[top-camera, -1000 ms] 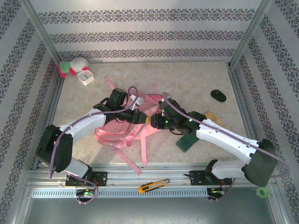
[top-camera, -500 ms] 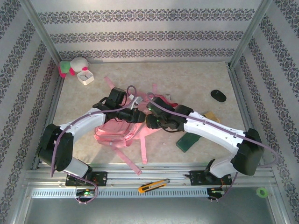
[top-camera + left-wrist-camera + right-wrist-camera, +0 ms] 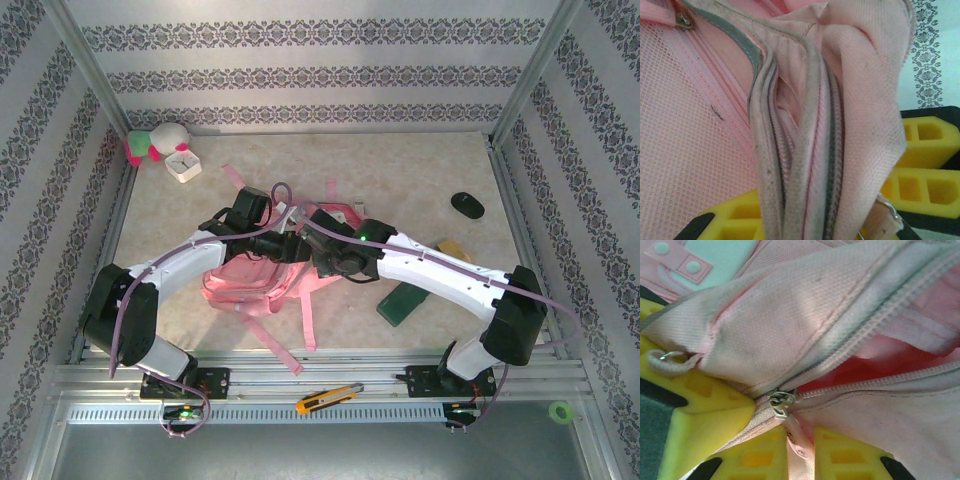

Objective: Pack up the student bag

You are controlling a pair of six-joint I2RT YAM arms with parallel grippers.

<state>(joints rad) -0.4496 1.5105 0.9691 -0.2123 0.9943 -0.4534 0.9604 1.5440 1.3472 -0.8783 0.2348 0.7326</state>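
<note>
The pink student bag (image 3: 248, 283) lies in the middle of the table, its straps spread out. My left gripper (image 3: 290, 246) is at the bag's top edge. In the left wrist view it (image 3: 825, 200) is shut on a fold of bag fabric (image 3: 805, 150) with the zip tape running through it. My right gripper (image 3: 326, 257) meets it from the right. In the right wrist view it (image 3: 800, 455) is part open around the pink zip pull strap (image 3: 797, 442) below the metal slider (image 3: 781, 403). The zip stands partly open to the right, with red showing inside (image 3: 850, 375).
A plush toy (image 3: 160, 142) and a small white box (image 3: 184, 163) sit at the back left. A black mouse (image 3: 467, 205) lies at the right, a dark green flat object (image 3: 402, 303) and a yellow one (image 3: 452, 248) by the right arm. A utility knife (image 3: 328, 398) rests on the front rail.
The right arm turned its wrist at the bag's top, and its jaws closed partway around the zip pull. The left arm kept its hold in place.
</note>
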